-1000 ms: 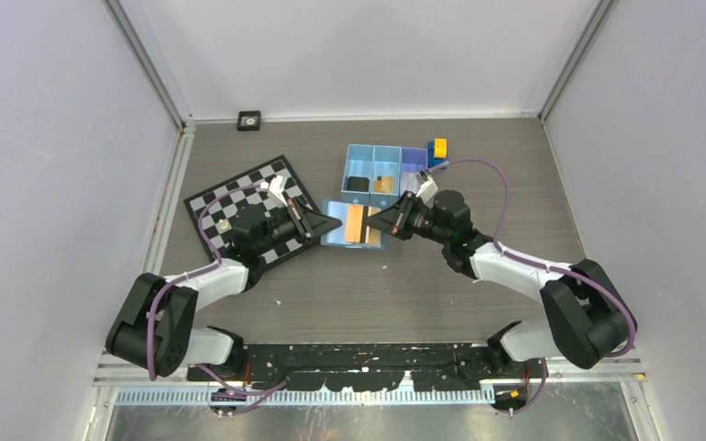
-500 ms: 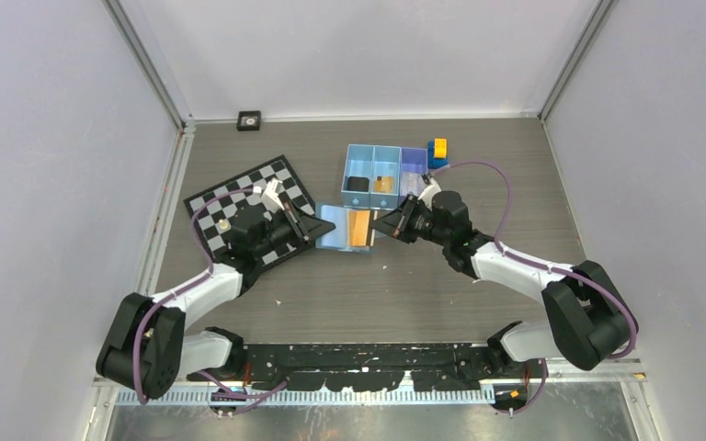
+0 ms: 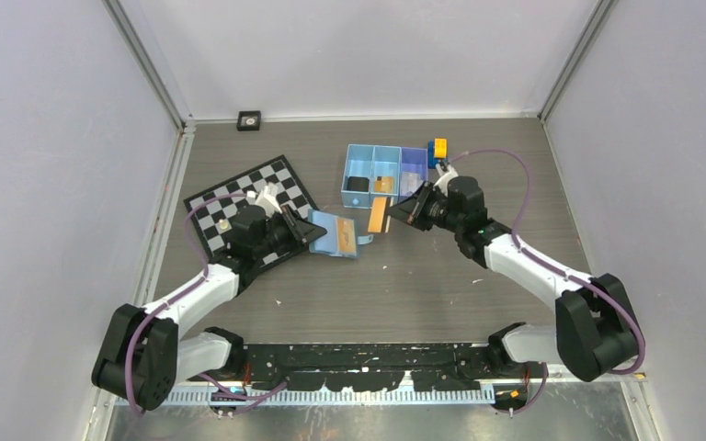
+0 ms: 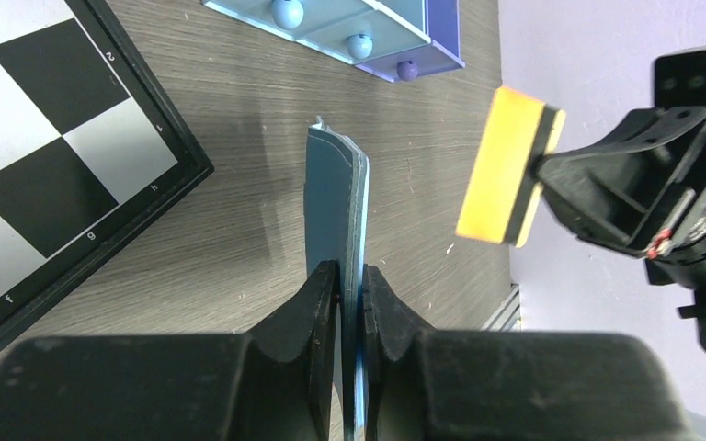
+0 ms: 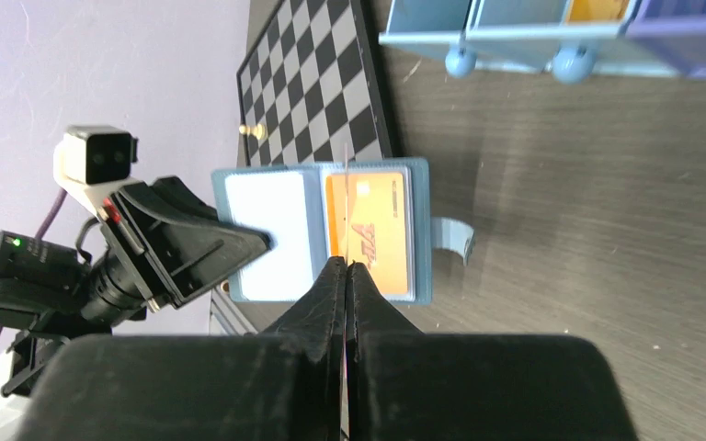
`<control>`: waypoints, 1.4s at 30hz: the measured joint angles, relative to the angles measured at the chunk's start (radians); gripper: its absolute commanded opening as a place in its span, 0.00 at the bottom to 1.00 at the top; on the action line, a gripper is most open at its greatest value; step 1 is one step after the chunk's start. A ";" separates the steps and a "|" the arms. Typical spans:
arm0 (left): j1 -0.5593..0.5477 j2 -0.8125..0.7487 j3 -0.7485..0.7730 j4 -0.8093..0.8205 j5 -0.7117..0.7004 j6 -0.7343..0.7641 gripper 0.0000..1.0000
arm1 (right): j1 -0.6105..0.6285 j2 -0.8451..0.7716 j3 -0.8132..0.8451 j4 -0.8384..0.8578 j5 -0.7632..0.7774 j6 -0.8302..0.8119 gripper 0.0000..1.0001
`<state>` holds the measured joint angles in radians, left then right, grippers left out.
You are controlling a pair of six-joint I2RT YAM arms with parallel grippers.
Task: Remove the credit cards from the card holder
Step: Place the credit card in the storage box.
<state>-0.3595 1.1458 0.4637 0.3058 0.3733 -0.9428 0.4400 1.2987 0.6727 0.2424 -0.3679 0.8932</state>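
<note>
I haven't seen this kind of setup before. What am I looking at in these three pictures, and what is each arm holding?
Two robot arms sit at a table, each ending in two fingers. One picture looks down from above. The other two come from a camera on each wrist. The left gripper is shut on the open blue card holder. The right gripper pinches a tan card, clear of the holder. The right wrist view shows a white card and an orange card in its pockets. A chessboard and a blue tray also lie there.
</note>
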 measured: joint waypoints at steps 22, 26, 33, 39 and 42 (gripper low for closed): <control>0.000 -0.003 0.071 -0.087 -0.045 -0.023 0.00 | -0.068 0.124 0.410 -0.266 0.027 -0.068 0.01; 0.000 -0.004 0.096 -0.080 -0.087 -0.023 0.00 | -0.069 0.186 0.426 -0.274 0.038 -0.068 0.01; 0.000 -0.003 0.056 -0.071 -0.131 -0.021 0.00 | -0.102 0.254 0.491 -0.370 0.063 -0.130 0.00; 0.000 0.038 0.054 -0.056 -0.130 -0.021 0.00 | -0.149 0.316 0.564 -0.432 0.080 -0.163 0.00; 0.000 0.058 0.054 -0.052 -0.124 -0.021 0.00 | -0.155 0.386 0.623 -0.455 0.081 -0.176 0.01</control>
<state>-0.3595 1.2034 0.5175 0.2539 0.2493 -0.9642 0.2852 1.6848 1.2957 -0.2123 -0.2867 0.7174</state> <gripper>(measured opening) 0.135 0.023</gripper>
